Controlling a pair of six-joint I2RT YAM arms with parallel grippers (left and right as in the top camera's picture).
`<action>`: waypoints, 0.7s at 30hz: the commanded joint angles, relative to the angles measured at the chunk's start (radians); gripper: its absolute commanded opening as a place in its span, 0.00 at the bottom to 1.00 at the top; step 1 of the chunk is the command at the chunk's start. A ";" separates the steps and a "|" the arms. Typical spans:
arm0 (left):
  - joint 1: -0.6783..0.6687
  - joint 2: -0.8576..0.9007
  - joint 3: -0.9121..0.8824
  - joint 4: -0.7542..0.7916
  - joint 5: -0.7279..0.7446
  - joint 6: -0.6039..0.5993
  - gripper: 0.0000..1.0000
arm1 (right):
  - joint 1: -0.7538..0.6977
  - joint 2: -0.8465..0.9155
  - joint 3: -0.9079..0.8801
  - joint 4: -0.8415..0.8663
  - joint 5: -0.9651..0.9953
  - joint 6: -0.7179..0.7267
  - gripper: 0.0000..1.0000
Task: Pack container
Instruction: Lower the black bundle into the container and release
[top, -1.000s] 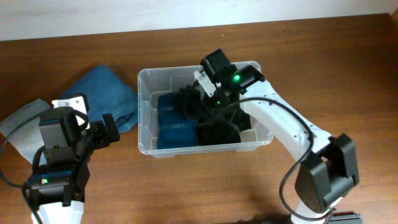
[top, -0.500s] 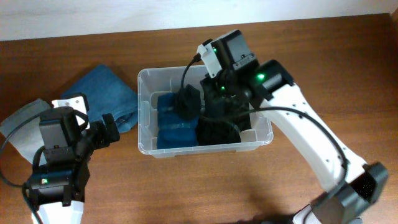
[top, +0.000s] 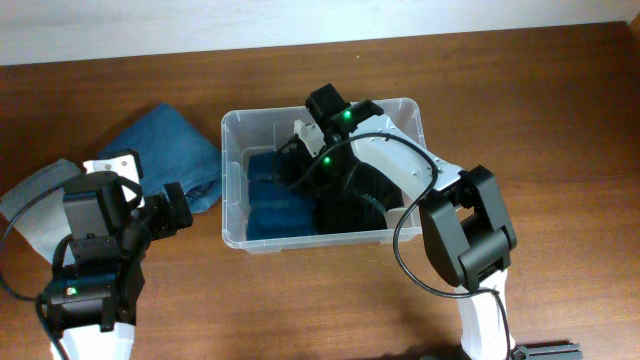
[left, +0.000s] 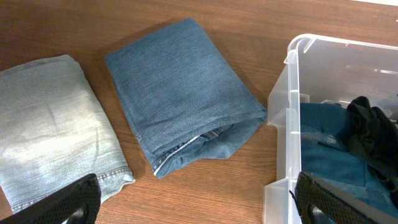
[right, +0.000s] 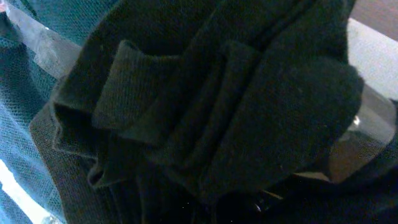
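Dropped lower, the right hand (top: 297, 165) sits inside the container (top: 229, 180), black cloth (right: 205, 112) bunched against it, likely for tucking down; its grip is hidden. Left hand (left: 199, 205) waits wide open.

Right hand (top: 297, 166) now lower and farther left inside the container (top: 232, 132).

Jeans (left: 180, 99) L of container (left: 289, 118); clothes (top: 285, 218) inside.

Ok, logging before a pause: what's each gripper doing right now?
Left gripper: open, empty.
Right gripper: shut on the black cloth.
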 joint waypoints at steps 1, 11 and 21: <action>0.000 0.000 0.023 0.002 -0.003 -0.002 0.99 | -0.001 0.043 0.005 -0.023 0.014 0.005 0.04; 0.001 0.000 0.023 0.002 -0.004 -0.002 0.99 | -0.007 -0.143 0.410 -0.294 0.131 -0.062 0.50; 0.153 0.137 0.066 0.048 0.027 -0.005 0.99 | -0.165 -0.348 0.598 -0.479 0.142 -0.061 0.99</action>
